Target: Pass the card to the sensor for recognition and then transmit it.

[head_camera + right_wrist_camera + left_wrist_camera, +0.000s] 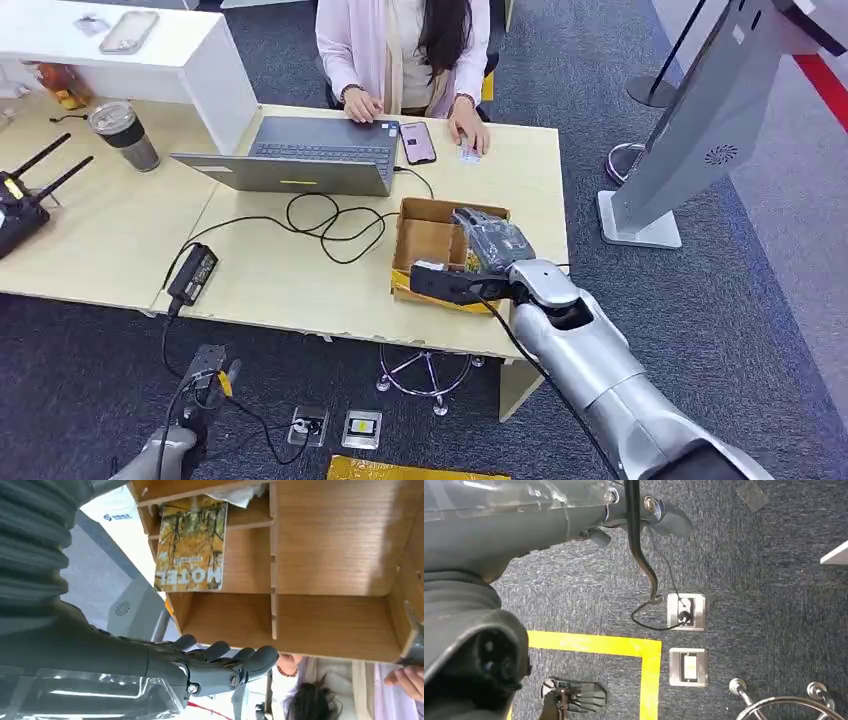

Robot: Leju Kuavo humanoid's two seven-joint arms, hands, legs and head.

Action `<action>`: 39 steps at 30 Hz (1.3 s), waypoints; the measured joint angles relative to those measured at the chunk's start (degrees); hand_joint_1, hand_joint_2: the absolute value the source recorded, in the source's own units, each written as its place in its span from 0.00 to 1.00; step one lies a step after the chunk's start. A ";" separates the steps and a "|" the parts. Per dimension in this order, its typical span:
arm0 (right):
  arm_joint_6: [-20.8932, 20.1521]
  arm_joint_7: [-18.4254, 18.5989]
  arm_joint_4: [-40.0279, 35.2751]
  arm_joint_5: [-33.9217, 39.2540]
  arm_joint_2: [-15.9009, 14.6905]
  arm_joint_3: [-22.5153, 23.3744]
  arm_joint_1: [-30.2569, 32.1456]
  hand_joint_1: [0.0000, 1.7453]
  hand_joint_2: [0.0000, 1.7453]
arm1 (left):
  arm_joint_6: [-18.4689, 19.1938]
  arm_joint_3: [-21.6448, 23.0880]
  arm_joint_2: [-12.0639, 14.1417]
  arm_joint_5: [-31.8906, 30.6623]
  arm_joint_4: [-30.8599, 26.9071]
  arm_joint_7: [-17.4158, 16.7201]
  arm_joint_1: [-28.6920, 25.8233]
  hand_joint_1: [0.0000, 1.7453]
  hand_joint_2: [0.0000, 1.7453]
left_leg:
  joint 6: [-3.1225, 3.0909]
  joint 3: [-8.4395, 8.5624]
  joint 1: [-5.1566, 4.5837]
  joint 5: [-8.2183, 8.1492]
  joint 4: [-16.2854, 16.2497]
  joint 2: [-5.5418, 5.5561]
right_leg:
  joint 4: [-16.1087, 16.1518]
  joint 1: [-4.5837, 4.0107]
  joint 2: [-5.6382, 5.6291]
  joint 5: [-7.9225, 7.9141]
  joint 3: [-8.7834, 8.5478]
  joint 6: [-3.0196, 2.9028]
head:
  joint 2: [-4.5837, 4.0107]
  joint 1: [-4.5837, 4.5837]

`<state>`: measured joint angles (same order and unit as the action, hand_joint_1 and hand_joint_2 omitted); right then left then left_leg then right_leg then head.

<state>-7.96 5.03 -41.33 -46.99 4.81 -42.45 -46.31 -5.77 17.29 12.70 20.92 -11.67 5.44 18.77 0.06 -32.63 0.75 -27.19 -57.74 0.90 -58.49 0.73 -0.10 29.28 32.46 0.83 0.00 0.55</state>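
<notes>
A yellow hotel card (190, 545) sits in a compartment of the open wooden box (425, 240) on the table's near right part. My right hand (490, 240) hovers over the box's right rim. Its dark fingers (225, 665) are stretched out, hold nothing and stay clear of the card. The grey sensor stand (700, 130) leans on the floor to the right of the table. My left hand (200, 385) hangs low beside the table with nothing in its fingers (659, 517).
A person sits at the table's far side by a laptop (300, 155) and a phone (417, 142), one hand on a small card (468, 153). Black cables (330, 225) and a power brick (195, 272) lie left of the box. A stool base (425, 375) stands underneath.
</notes>
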 joint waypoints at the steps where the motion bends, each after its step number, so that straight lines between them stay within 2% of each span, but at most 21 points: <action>1: 0.26 -0.18 0.50 -0.02 0.02 -0.02 -0.02 0.00 1.00 | 0.00 0.00 0.00 -0.02 0.00 0.00 0.01 0.00 0.00 | 0.00 0.00 0.00 0.00 0.00 0.00 | 0.00 0.00 0.00 0.00 0.00 0.00 | 0.00 0.00; 16: 2.19 -1.40 5.00 0.00 0.55 -0.02 -1.31 0.00 1.00 | -0.04 -0.06 0.00 -0.07 0.00 -0.26 0.20 0.00 0.00 | 0.00 0.00 0.00 0.00 0.00 0.00 | 0.00 0.00 0.00 0.00 0.00 0.00 | 0.00 0.00; 32: 1.81 -3.17 7.28 -0.04 1.49 -0.02 -2.16 0.00 1.00 | -0.13 -0.42 0.00 -0.07 0.00 -0.26 0.17 0.00 0.00 | 0.00 0.00 0.00 0.00 0.00 0.00 | 0.00 0.00 0.01 0.00 0.00 0.00 | 0.00 0.00; 33: 1.84 -3.08 7.28 -0.09 1.47 -0.02 -2.16 0.19 1.00 | -0.13 -0.42 0.00 -0.09 0.00 -0.26 0.17 0.00 0.00 | 0.00 0.00 0.00 0.00 0.00 0.00 | 0.00 0.00 0.00 0.00 0.00 0.00 | 0.00 0.00; 34: 1.86 -3.04 7.28 -0.20 1.46 -0.02 -2.17 0.19 1.00 | -0.13 -0.42 0.00 -0.09 0.00 -0.26 0.17 0.00 0.00 | 0.00 0.00 0.00 0.00 0.00 0.00 | 0.00 0.00 0.00 0.00 0.00 0.00 | 0.00 -0.02; 35: 1.88 -3.04 7.28 -0.22 1.44 -0.02 -2.16 1.00 1.00 | -0.13 -0.42 0.00 -0.11 0.00 -0.26 0.17 0.00 0.00 | 0.00 0.00 0.00 0.00 0.00 0.00 | 0.00 0.00 0.00 0.00 0.00 0.00 | 0.00 0.00; 39: 2.12 -3.04 7.30 -0.61 1.44 -0.02 -2.17 1.00 1.00 | -0.13 -0.44 0.00 -0.17 0.00 -0.26 0.17 0.00 0.00 | 0.00 0.00 0.00 0.00 0.00 0.00 | 0.00 0.00 0.00 0.00 0.00 0.00 | 0.00 0.00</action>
<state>-5.84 1.99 -34.03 -47.60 6.25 -42.47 -48.48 -5.90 16.85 12.70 20.74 -11.67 5.18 18.94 0.06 -32.64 0.75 -27.19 -57.74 0.90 -58.49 0.73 -0.10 29.28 32.46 0.83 0.00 0.55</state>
